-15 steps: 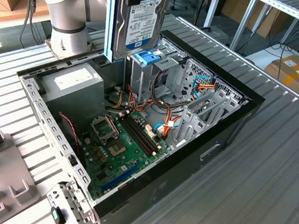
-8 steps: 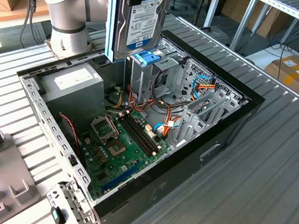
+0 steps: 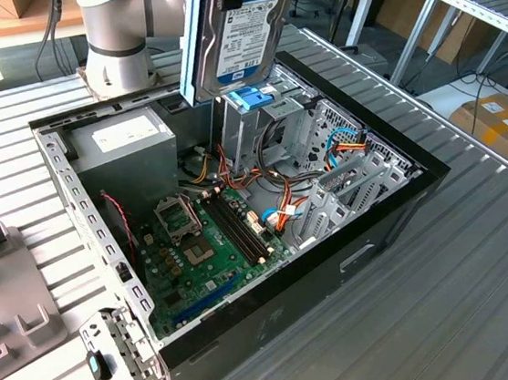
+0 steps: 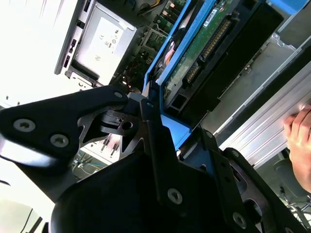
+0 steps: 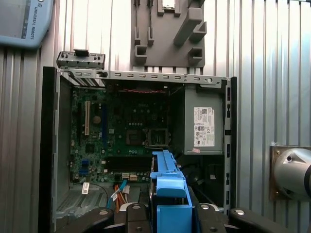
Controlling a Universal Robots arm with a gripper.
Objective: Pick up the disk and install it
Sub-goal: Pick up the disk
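The disk [image 3: 240, 31] hangs upright above the open computer case [image 3: 362, 251], label facing the exterior view, with blue rails along its sides. Its lower edge is just over the drive cage [image 3: 249, 99] inside the case. My gripper [image 4: 170, 121] is shut on the disk [image 4: 204, 43], whose green circuit-board underside shows in the second wrist view. In the first wrist view the disk's blue rail [image 5: 167, 189] stands on edge between my gripper's [image 5: 167, 216] black fingers [image 5: 133, 211], above the case interior.
Inside the case are a grey power supply [image 3: 124, 140], a motherboard [image 3: 196, 242] and loose orange and blue cables [image 3: 284, 209]. A grey fixture [image 3: 9, 291] lies on the slatted table at the exterior view's left. The arm's base [image 3: 117, 31] stands behind the case. A person's hand [image 4: 299, 133] rests nearby.
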